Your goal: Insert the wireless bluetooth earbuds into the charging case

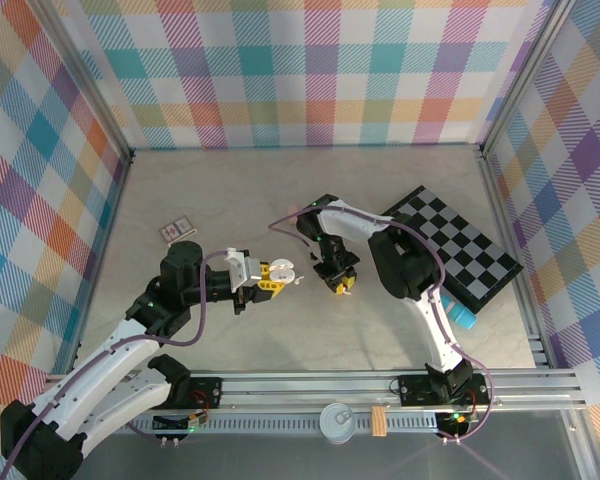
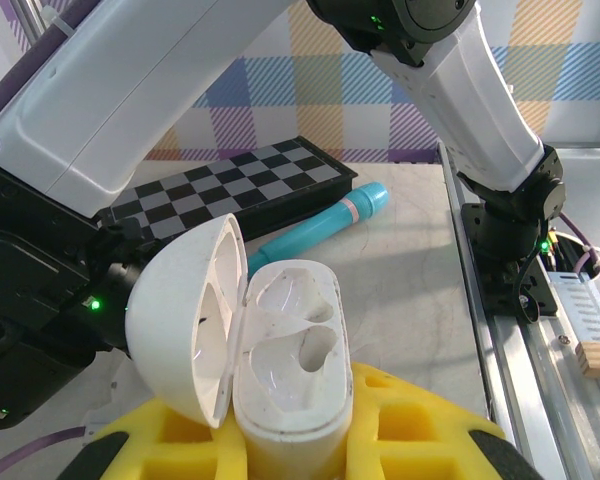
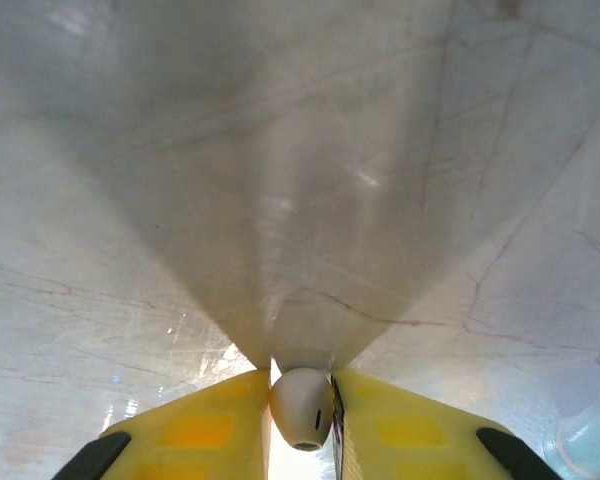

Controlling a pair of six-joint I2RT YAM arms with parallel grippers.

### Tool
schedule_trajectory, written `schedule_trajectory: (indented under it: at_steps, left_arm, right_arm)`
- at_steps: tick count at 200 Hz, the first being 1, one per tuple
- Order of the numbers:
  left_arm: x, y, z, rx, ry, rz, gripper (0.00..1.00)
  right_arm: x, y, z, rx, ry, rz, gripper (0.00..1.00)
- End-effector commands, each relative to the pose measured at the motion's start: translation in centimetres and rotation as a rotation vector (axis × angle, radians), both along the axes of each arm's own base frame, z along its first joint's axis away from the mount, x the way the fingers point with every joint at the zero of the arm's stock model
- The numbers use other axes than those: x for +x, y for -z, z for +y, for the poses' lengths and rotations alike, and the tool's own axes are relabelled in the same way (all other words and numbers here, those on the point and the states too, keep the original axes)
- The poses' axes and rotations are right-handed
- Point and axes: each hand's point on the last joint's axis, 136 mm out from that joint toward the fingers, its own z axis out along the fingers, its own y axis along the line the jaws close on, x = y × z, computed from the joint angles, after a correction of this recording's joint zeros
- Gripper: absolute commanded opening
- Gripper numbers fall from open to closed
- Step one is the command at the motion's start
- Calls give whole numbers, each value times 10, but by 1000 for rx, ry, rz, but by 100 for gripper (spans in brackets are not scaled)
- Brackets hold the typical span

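While the left tool (image 1: 270,278) grips: it is clenched on the charging case (image 2: 290,350), with yellow pads on the lower body of the case, left of centre over the counter (image 3: 280,150).
Lid (image 2: 185,320): hinged fully open, swung to the left in the left wrist view and clear of the mouth.
Wells (image 2: 295,345): two moulded sockets, both empty.
Earbud (image 3: 302,408): white, pinched between the yellow pads and low over the counter. Whether it touches the surface cannot be told.
Right tool (image 1: 342,285): grasping the earbud and pointing downward, near the right side of the case but apart from it.
Step in hand: securing the earbud for transfer to the case. No earbud is seated yet.
Grip check: confirm that both pads bear evenly on the earbud body. A rounded, glossy piece is likely to squirt out under an off-centre pinch.
Transfer: lift straight up before moving left toward the open mouth.
Alignment: turn the stem end toward one socket and approach from the side away from the lid.
Case support: keep the left tool steady, since a shifting case is likely to spoil the insertion.
Surroundings: the teal tube (image 2: 320,228) and chessboard (image 1: 455,245) lie farther right, off the transfer path.
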Motion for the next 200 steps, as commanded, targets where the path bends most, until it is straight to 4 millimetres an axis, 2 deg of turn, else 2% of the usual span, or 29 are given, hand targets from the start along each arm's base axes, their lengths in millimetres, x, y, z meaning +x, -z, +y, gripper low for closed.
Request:
schedule_trajectory:
  at_steps: [1, 53, 98, 140, 200]
  left_arm:
    - [-1, 0, -3, -16, 11, 3, 10]
    - [15, 3, -6, -52, -49, -16, 9]
    - [36, 7, -7, -119, -134, -30, 7]
    - [51, 24, -16, -93, -152, -1, 8]
    - [73, 30, -38, -128, -178, -31, 7]
  right_arm:
    - [4, -26, 6, 79, 13, -61, 22]
    - [15, -73, 16, 263, 66, -173, 22]
    - [27, -132, 23, 474, 109, -297, 21]
    - [28, -184, 35, 673, 114, -383, 20]
    - [20, -234, 50, 908, 106, -426, 20]
